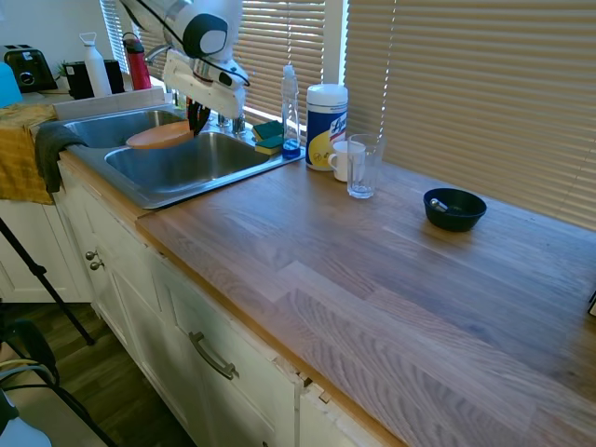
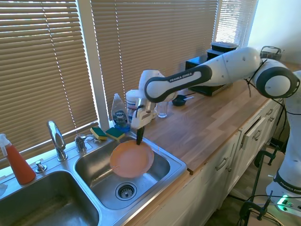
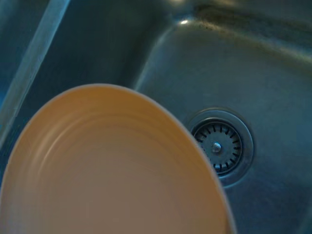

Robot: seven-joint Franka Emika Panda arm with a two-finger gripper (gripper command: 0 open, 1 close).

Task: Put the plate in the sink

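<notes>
The gripper (image 2: 139, 139) hangs over the sink (image 2: 175, 162), its dark fingers pinched onto the rim of the plate (image 2: 132, 158) — a round, shallow salmon-orange disc with a smooth matte face and faint concentric rings visible in the wrist view (image 3: 112, 170). The plate is tilted, held in the air above the basin nearer the counter, apart from the steel floor. Beneath it sits the round slotted drain (image 3: 217, 146), ringed in dull metal. The basin walls are brushed stainless with soft rounded corners. A curved chrome faucet (image 2: 56, 139) rises behind the divider between the two basins. On the back ledge lie two sponges (image 2: 107, 133), yellow with green tops, beside a clear soap bottle (image 2: 119, 113). Out on the wood-grain countertop (image 1: 372, 279) stand a clear drinking glass (image 1: 363, 166) and, well apart, a small dark bowl (image 1: 454, 209).
</notes>
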